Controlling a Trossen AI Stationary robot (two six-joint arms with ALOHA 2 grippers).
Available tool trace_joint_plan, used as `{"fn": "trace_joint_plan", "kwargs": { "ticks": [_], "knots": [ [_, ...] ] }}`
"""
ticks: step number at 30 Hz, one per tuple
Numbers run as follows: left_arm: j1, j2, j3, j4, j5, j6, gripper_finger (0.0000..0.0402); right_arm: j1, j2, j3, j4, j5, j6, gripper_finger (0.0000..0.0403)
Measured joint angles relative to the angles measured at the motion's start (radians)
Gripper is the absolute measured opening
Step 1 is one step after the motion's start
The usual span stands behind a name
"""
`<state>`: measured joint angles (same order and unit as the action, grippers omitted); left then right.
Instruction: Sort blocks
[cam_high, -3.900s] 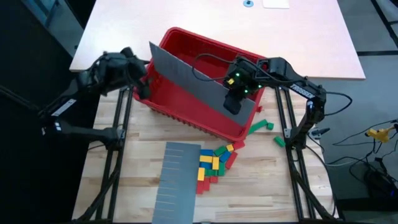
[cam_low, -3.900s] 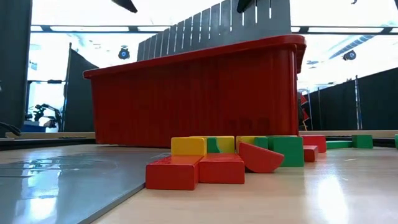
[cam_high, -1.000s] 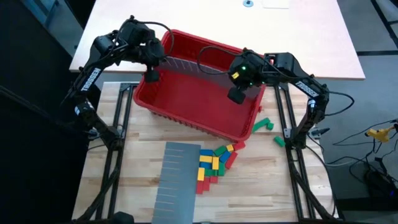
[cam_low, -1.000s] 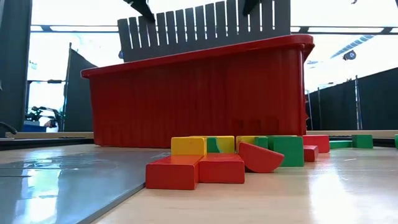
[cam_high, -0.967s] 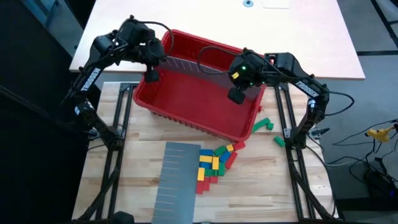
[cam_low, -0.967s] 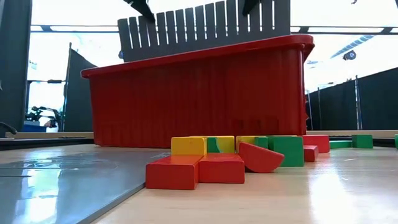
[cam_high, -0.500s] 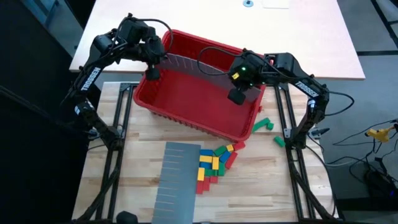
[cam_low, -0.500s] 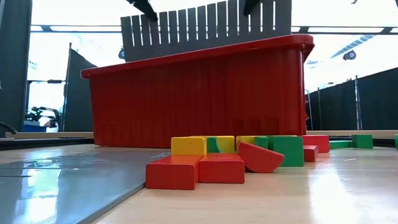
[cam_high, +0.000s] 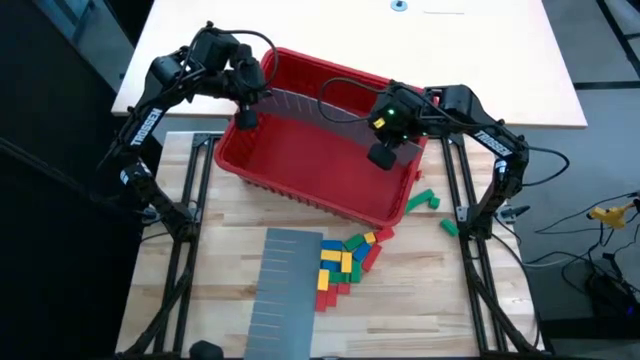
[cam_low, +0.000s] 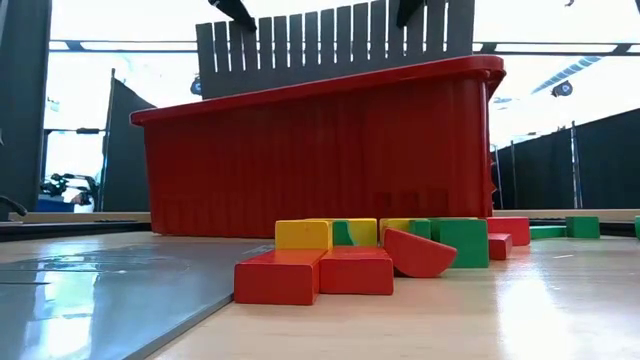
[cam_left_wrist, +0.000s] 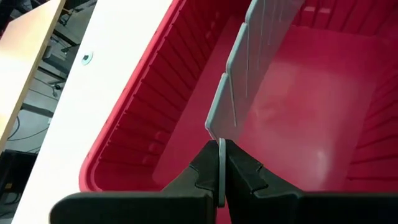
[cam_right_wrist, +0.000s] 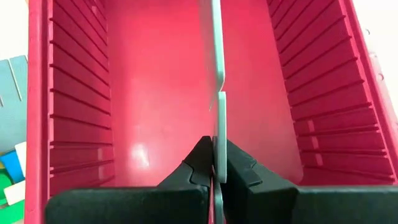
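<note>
blocks (cam_high: 345, 260) before bin (cam_high: 300, 190)

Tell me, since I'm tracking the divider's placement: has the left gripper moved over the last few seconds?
Yes. The left gripper, shut on the grey slotted panel, went from outside the red bin's left wall to over its far-left corner.

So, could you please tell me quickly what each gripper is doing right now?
Left gripper: shut on the grey panel, over the bin.
Right gripper: shut on the same panel's other end.
</note>
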<state>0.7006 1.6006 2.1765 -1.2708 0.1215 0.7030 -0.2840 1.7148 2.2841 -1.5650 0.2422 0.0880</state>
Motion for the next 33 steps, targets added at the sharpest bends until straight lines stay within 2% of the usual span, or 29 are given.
{"fn": "trace_joint_plan", "kwargs": {
  "ticks": [14,33],
  "knots": [
    [0.0,0.064,0.0,0.004,0.016,-0.014,0.0,0.002,-0.005,0.063,-0.024,-0.017,0.027,0.0],
    [0.015,0.067,0.0,0.001,0.016,-0.016,0.0,0.002,-0.004,0.065,-0.006,-0.036,0.019,0.0]
  ]
}}
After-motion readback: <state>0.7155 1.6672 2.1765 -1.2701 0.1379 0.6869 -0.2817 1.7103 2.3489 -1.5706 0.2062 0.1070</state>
